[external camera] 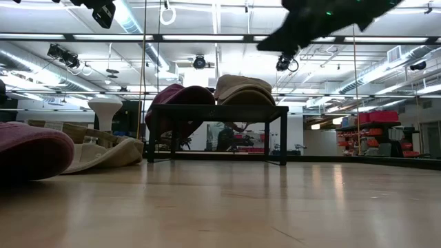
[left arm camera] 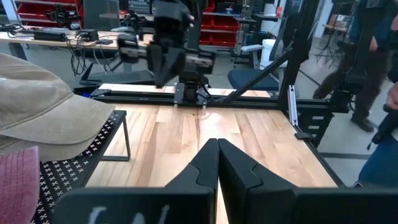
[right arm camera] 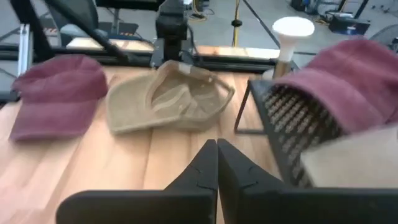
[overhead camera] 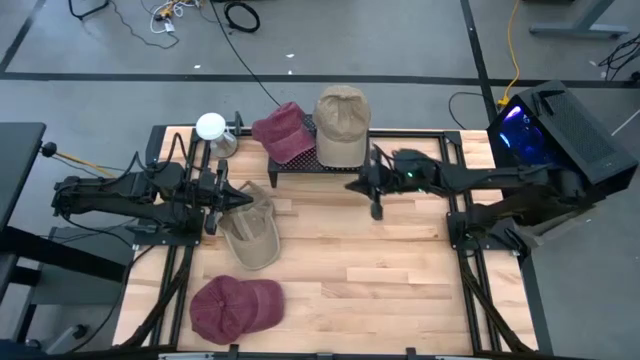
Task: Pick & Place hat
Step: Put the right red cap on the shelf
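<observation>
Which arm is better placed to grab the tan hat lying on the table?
Probably left: the left gripper hovers high above the tan hat, while the right gripper hangs by the rack.

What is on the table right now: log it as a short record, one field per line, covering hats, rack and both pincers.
rack: black mesh rack at the table's far edge
hats on rack: maroon hat and tan hat, side by side
hats on table: tan hat lying upturned; maroon hat near the front edge
other item: white stand beside the rack
left pincer: shut, empty, high above the upturned tan hat
right pincer: shut, empty, in front of the rack
</observation>
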Robot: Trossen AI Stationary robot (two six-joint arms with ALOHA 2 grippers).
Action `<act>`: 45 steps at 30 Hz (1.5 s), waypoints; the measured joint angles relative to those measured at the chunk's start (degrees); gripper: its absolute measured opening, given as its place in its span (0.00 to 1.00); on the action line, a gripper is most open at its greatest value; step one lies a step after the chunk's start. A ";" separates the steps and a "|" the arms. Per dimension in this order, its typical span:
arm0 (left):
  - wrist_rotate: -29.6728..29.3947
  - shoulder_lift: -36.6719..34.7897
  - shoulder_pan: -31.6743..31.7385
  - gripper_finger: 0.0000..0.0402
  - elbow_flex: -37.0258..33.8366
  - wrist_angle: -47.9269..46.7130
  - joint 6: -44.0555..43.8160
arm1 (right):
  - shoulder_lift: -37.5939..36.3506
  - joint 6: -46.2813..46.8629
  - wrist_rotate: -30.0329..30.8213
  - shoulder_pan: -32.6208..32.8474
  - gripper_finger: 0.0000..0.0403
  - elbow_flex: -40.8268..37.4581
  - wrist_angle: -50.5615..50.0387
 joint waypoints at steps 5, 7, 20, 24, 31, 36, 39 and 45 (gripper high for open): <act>-0.01 -0.01 0.01 0.04 0.00 0.01 -0.01 | -7.49 0.11 0.51 2.59 0.00 -8.91 3.46; -0.01 0.00 0.00 0.04 0.00 0.00 -0.01 | -10.31 1.05 1.87 3.65 0.00 -12.05 5.11; -0.01 0.01 0.00 0.04 -0.01 0.00 -0.02 | -27.88 5.80 5.67 4.57 0.00 -29.95 9.39; 0.01 0.01 0.00 0.04 -0.01 0.01 -0.02 | -31.71 7.44 5.25 4.58 0.00 -34.27 9.21; 0.01 0.00 -0.01 0.04 -0.01 0.01 -0.01 | -39.25 7.01 4.59 4.59 0.00 -39.21 9.48; 0.01 0.01 -0.01 0.04 0.01 0.00 -0.01 | -45.17 6.79 4.41 4.99 0.00 -42.95 9.57; -0.01 0.00 0.00 0.04 -0.01 0.00 -0.01 | -48.22 6.57 5.35 6.41 0.00 -44.81 9.61; 0.01 -0.01 -0.01 0.04 0.01 0.00 -0.01 | -53.29 6.07 7.89 9.13 0.00 -46.37 6.72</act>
